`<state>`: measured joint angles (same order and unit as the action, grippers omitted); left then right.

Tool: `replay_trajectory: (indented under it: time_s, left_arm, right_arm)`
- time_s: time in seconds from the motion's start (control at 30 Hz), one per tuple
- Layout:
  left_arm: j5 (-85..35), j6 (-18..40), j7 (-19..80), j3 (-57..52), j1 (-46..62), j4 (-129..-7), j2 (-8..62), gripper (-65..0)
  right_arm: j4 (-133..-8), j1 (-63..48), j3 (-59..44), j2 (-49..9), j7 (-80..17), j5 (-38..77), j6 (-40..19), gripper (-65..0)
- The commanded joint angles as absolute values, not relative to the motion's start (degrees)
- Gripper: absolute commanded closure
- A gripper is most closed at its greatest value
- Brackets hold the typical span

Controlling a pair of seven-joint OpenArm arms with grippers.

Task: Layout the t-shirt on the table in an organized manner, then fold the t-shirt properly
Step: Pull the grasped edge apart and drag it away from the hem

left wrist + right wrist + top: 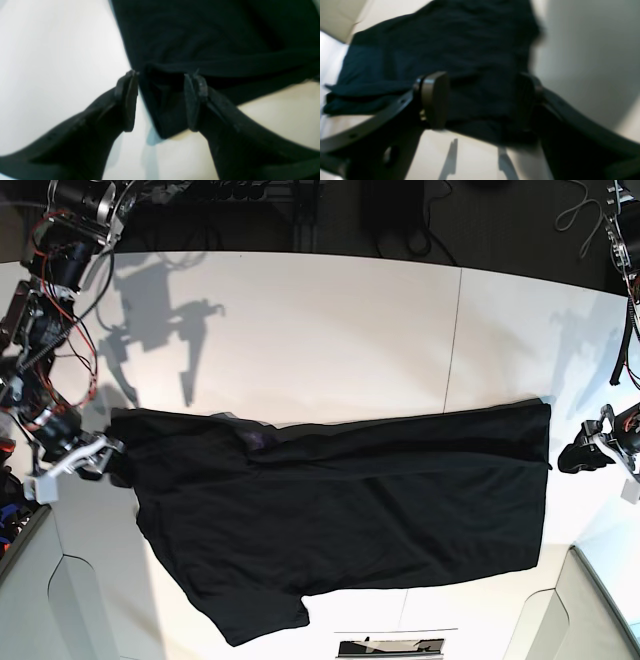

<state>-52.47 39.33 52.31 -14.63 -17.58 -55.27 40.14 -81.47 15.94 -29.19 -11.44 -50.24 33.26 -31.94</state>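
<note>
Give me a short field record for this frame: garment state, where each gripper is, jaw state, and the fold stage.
garment: t-shirt, black, spread lengthwise across the table
visible layers: upper long edge looks doubled over in a band; one sleeve sticks out at the lower near side
left gripper: at the shirt's end on the base view's right, jaws apart in the air near a cloth corner, not pinching it
right gripper: at the opposite end, jaws apart over the fabric
fold stage: laid out; folding looks barely begun
</note>
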Motion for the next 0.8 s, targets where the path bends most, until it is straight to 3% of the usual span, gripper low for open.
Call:
replay_trajectory:
  time_s: [0.0,0.4,0.57,0.77]
  left_arm:
    - [-54.3,40.0,51.6,-15.6,-18.7,-56.2,41.5,-32.9]
    - [-57.2,40.0,50.7,-18.2,-9.0,-56.2,36.8,-32.9]
    - [-51.6,40.0,45.3,-24.6,-6.5,-56.2,33.0,-32.9]
    - [-46.8,39.2,41.7,-22.2,-6.7,-56.2,31.5,-32.9]
  right_arm:
    - [-82.3,16.0,-30.5,-12.0,-48.8,34.2,-32.1,-40.5]
    - [-79.3,10.5,-35.5,-12.0,-42.7,30.3,-31.8,-40.5]
    - [-75.0,10.5,-35.5,-12.0,-40.6,29.7,-31.7,-40.5]
    - [-70.3,12.9,-35.3,-11.6,-39.4,30.0,-31.7,-40.5]
